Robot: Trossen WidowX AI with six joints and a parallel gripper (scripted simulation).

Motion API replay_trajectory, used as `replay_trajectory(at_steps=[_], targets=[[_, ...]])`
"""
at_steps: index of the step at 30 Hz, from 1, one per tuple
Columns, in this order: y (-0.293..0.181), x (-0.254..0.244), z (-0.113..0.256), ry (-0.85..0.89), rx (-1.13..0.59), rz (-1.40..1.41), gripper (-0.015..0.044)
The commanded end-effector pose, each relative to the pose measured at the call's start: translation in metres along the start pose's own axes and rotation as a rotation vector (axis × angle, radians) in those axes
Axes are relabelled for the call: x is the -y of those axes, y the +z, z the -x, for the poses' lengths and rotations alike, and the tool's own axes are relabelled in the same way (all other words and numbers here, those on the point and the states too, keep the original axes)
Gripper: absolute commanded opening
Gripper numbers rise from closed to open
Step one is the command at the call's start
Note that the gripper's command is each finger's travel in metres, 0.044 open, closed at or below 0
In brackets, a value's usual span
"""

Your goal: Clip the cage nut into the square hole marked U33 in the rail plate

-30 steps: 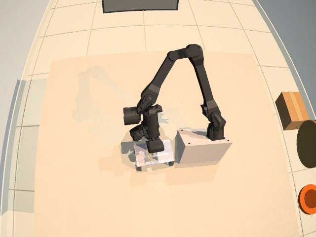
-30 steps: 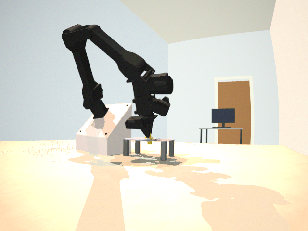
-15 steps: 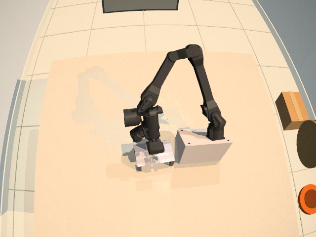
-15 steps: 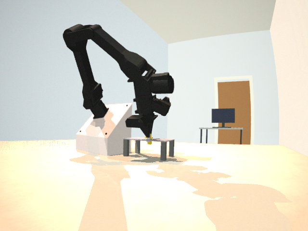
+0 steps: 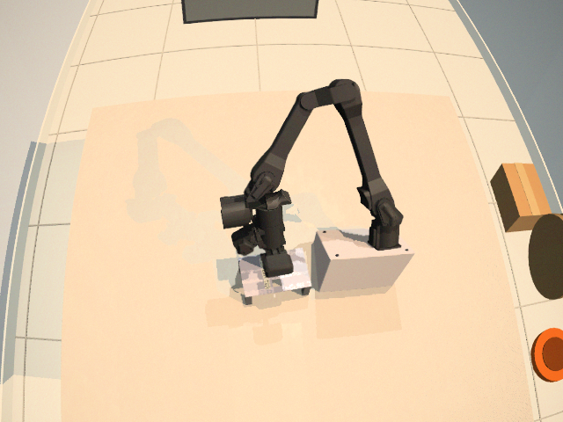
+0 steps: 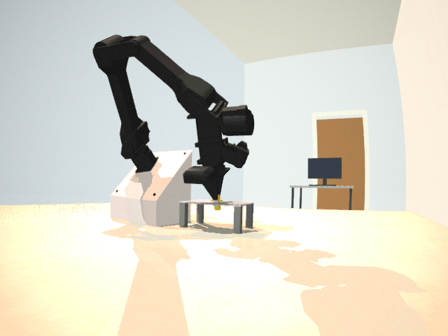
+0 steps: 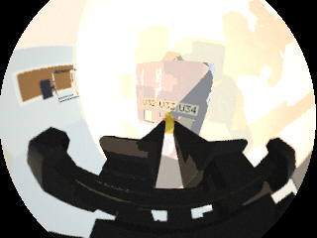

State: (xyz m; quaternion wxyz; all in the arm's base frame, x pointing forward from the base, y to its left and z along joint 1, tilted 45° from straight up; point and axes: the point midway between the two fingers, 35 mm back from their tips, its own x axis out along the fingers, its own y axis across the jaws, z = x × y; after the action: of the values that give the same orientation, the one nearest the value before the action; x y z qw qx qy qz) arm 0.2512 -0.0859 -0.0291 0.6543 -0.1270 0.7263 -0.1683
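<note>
The yellow cage nut (image 6: 217,207) (image 7: 169,123) is between the fingertips of my gripper (image 6: 217,198) (image 7: 168,127), which is shut on it. The rail plate (image 5: 249,276) (image 6: 191,202) (image 7: 154,79) stands on short dark legs. In the exterior view the nut's lower part shows below the plate's top and its upper part stands above it. In the wrist view the nut is just below the U33 label, between the U32 and U34 holes. The nut and my fingertips hide most of the U33 hole, so the wings' seating cannot be told. In the top view my gripper hides the nut.
The arm's pale wedge-shaped base (image 5: 359,272) (image 6: 169,202) stands close beside the rail plate. A cardboard box (image 5: 522,195), a dark round object (image 5: 550,258) and an orange ring (image 5: 538,354) lie at the far right. A monitor (image 6: 324,168) stands in the background.
</note>
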Motion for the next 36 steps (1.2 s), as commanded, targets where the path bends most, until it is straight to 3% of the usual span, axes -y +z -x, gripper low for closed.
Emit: replay_trajectory(at_steps=[1, 36], targets=[[0.0006, -0.0014, 0.0002, -0.016, 0.003, -0.001, 0.0029], [0.0009, -0.0053, -0.0001, -0.109, 0.004, -0.002, 0.0029]])
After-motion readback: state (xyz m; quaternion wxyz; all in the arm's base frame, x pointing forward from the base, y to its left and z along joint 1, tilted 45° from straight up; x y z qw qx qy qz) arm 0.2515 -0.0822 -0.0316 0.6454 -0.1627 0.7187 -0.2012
